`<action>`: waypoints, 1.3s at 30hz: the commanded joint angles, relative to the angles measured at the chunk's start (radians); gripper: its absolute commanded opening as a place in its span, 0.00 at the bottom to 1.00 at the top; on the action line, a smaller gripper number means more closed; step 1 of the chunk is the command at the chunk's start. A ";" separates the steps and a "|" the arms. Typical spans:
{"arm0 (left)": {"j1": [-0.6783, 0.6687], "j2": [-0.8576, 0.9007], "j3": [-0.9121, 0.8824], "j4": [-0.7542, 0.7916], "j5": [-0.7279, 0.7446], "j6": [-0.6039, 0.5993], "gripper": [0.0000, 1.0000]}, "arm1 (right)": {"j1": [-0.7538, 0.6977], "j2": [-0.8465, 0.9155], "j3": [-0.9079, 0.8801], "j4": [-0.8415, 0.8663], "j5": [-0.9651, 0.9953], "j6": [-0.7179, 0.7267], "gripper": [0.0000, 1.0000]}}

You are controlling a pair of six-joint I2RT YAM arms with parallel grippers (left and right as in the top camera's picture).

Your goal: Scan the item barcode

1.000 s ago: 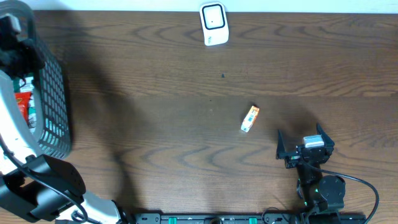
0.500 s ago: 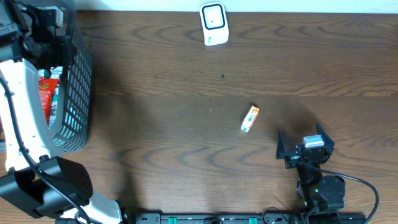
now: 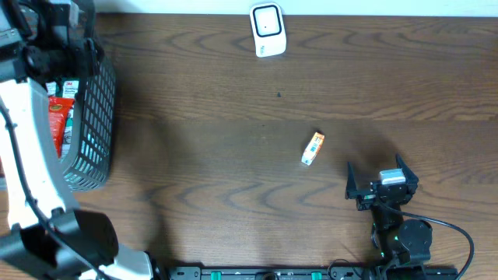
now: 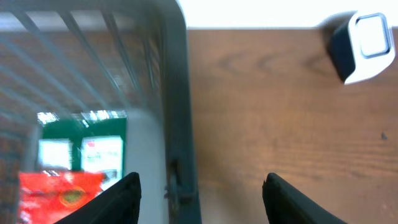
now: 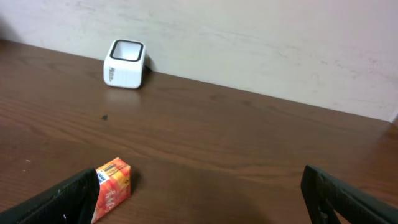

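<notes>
Orange carton (image 3: 313, 148) lies flat, long axis near-to-far, leaning slightly right.

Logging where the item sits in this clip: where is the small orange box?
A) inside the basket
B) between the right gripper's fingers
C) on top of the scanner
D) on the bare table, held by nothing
D: the small orange box lies on the table, apart from the open right gripper and from the scanner.

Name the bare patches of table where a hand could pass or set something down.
Bare wood runs from the basket to the orange box, and from that box to the scanner. Crowded: inside the basket, holding packets.
</notes>
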 commanded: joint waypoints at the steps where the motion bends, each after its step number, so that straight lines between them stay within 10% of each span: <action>1: -0.001 -0.131 0.006 0.079 0.016 -0.067 0.72 | 0.003 -0.005 -0.001 -0.004 -0.005 -0.011 0.99; 13: 0.064 -0.172 0.006 0.070 -0.485 -0.264 0.75 | 0.003 -0.005 -0.001 -0.004 -0.005 -0.011 0.99; 39: 0.176 0.298 -0.001 -0.031 -0.496 -0.253 0.82 | 0.003 -0.005 -0.001 -0.004 -0.005 -0.011 0.99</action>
